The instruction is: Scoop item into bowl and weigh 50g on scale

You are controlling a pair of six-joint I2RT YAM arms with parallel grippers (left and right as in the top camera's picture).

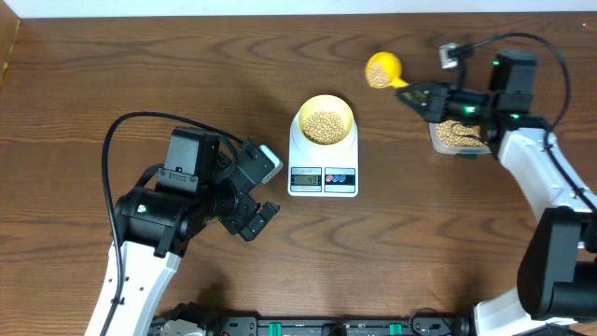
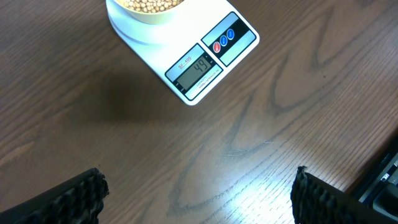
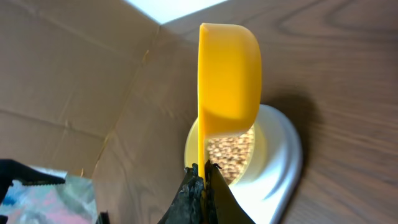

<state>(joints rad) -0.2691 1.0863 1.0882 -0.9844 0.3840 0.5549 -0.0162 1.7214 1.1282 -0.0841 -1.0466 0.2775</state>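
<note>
Your right gripper (image 1: 417, 94) is clamped on the handle of the yellow scoop (image 1: 383, 70). The scoop is over bare table (image 1: 187, 75) between the bowl (image 1: 301, 114) and the clear tub (image 1: 456, 136) of beans, apart from both. Your left gripper (image 1: 268, 192) sits just left of the scale (image 1: 323, 191), jaws wide apart, holding nothing. The bowl stands on the scale's platform with beans (image 1: 325, 126) inside. From your left wrist, the display (image 2: 198, 70) appears to read 49.
</note>
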